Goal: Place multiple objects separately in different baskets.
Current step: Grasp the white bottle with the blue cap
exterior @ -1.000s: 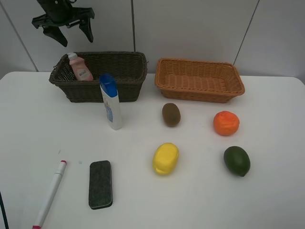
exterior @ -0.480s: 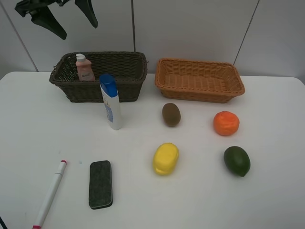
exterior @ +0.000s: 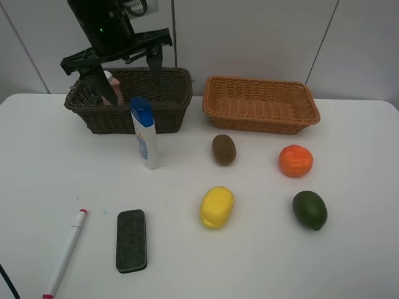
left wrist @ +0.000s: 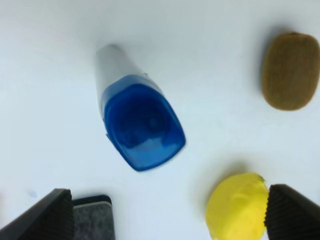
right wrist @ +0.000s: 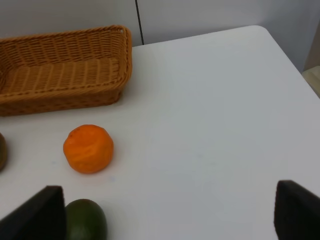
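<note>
Pink bottle [exterior: 116, 92]: in dk brown basket [exterior: 168, 93], at its L end; only a strip of pink + a bit of white cap shows.
L claw [exterior: 128, 76]: spread wide, holds nothing. Hangs over the worktop in front of the dk brown basket. One finger [exterior: 100, 92] crosses in front of the pink bottle in the high view; can't tell if they touch.
R claw [right wrist: 165, 215]: spread wide, empty. Only two dark tips show, in its own wrist view; not in the high view.
Hidden/cut: pink bottle mostly behind the L claw finger, tilt can't tell. Marker [exterior: 65, 252] has its near end cut by the frame edge. Eraser [exterior: 131, 240] is half cut off in L wrist view. Kiwi [exterior: 224, 149] is a sliver in R wrist view.
White btl w/ blue cap [exterior: 144, 134]: upright on worktop [exterior: 262, 261], just in front of dk brown basket, under L claw; L wrist view looks down on its cap.
Fruit: kiwi, orange [exterior: 295, 161], lemon [exterior: 217, 206], avocado [exterior: 310, 210] on worktop in front of tan basket [exterior: 262, 121], all apart. Orange + avocado lie ahead of R claw.
</note>
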You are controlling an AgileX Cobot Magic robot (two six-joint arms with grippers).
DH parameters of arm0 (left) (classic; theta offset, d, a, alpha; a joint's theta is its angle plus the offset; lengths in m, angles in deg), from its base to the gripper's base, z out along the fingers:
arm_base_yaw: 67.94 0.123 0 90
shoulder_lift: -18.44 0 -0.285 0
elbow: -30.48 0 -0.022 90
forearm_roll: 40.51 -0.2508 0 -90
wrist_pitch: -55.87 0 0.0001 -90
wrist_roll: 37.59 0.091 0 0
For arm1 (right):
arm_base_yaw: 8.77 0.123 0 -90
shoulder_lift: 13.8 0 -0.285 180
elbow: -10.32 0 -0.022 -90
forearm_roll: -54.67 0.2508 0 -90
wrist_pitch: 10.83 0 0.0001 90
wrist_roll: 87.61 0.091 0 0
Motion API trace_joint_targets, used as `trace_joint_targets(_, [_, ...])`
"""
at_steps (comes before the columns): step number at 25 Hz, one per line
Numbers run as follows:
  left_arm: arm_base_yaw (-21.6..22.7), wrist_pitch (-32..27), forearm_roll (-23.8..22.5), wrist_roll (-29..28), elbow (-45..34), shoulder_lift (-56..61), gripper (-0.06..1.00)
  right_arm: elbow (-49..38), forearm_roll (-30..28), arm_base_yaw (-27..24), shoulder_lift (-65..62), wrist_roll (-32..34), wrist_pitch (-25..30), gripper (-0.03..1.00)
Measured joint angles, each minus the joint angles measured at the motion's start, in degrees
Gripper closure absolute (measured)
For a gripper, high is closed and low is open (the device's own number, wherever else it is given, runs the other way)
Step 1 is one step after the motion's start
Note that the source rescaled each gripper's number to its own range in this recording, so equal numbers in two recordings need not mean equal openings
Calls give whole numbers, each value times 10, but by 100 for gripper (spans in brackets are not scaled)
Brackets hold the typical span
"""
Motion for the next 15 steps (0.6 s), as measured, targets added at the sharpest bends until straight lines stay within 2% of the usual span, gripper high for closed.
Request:
trace_joint_targets(10, [-1, -1, -17, -26, 0, -85, -6, 0, 0, 0, 0, 0, 0, 1])
trace_joint_targets(15, [-1, 17, -19, -27, 0, -130, -6, 0, 0, 0, 0, 0, 0, 1])
